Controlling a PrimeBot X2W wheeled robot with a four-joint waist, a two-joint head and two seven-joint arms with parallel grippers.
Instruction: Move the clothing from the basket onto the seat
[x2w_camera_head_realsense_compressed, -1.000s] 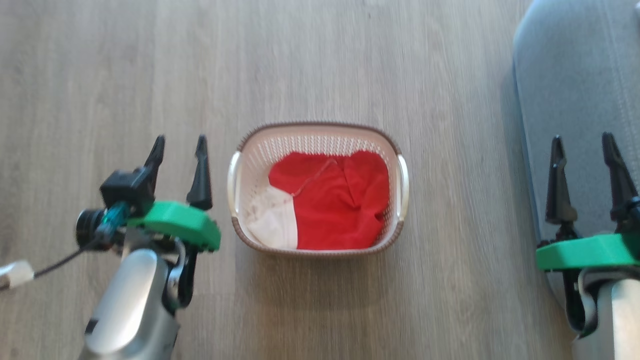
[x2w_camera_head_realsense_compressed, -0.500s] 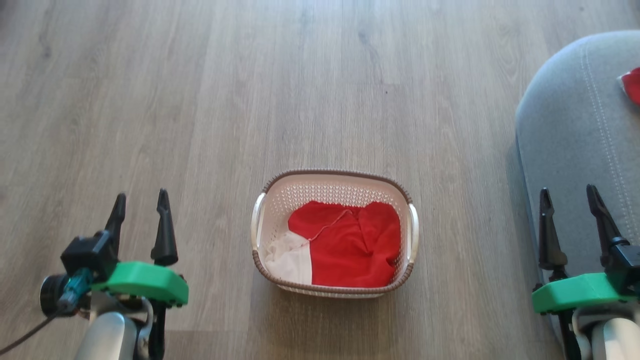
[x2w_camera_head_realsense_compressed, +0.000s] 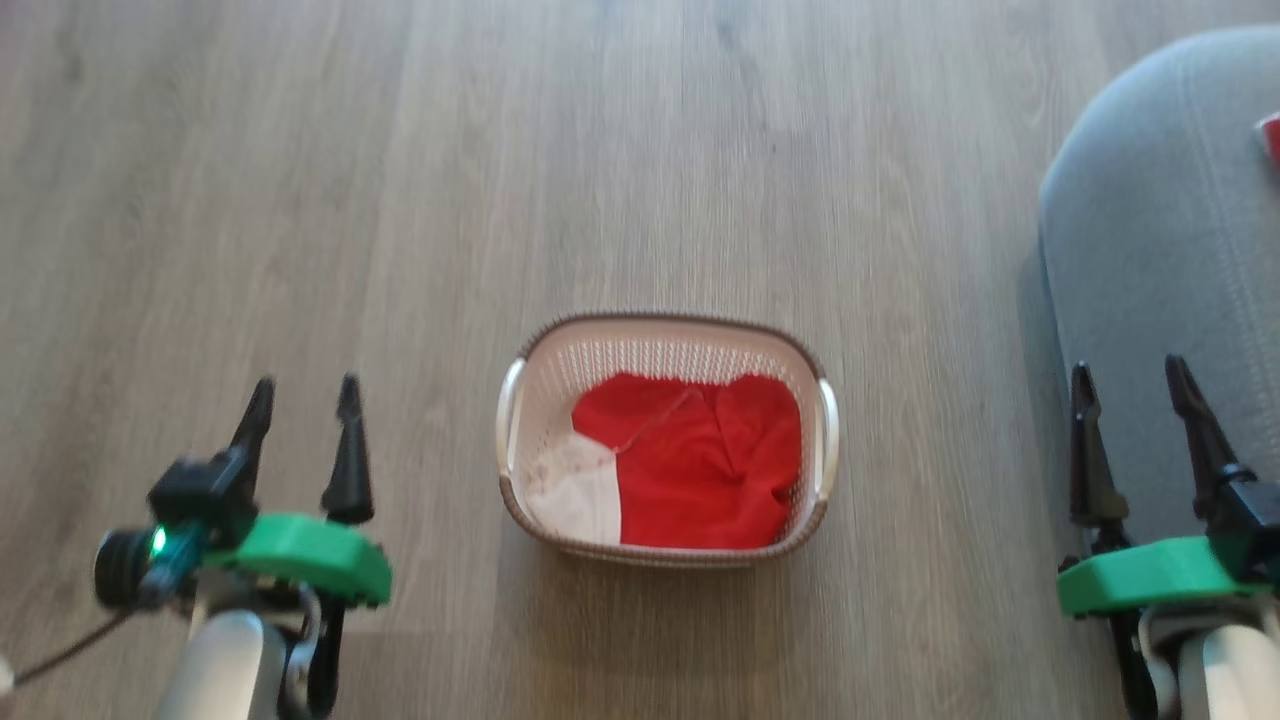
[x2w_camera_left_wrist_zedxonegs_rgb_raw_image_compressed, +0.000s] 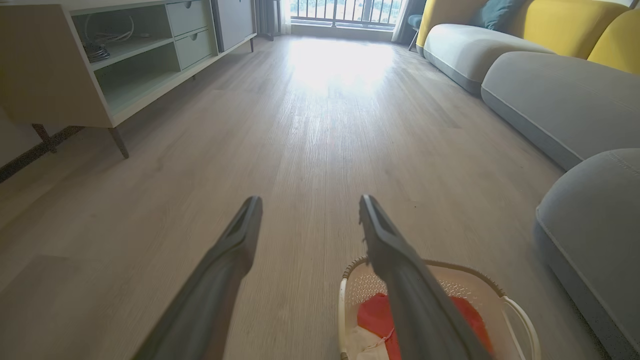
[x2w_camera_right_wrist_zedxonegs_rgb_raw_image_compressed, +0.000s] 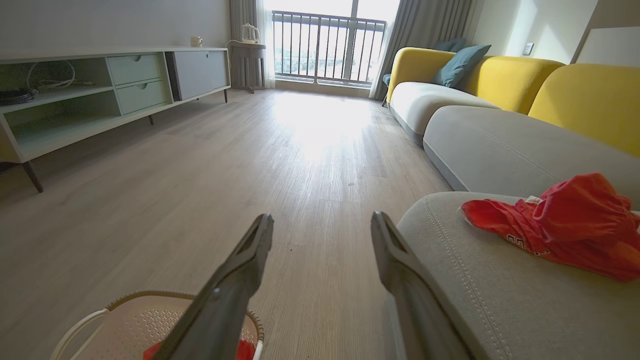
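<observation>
We hang our left gripper (x2w_camera_head_realsense_compressed: 305, 392) and right gripper (x2w_camera_head_realsense_compressed: 1128, 372) spread and empty, flanking the basket (x2w_camera_head_realsense_compressed: 660, 322); clothes (x2w_camera_head_realsense_compressed: 700, 470) inside lie ready for grabbing

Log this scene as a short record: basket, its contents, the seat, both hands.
Basket: cream perforated plastic basket with brown rim, on the wood floor
Contents: red fabric clothing and a white fabric garment
Seat: grey upholstered cushion, one red garment lying on it
Left hand: open, empty, left of the basket
Right hand: open, empty, by the seat's edge
</observation>
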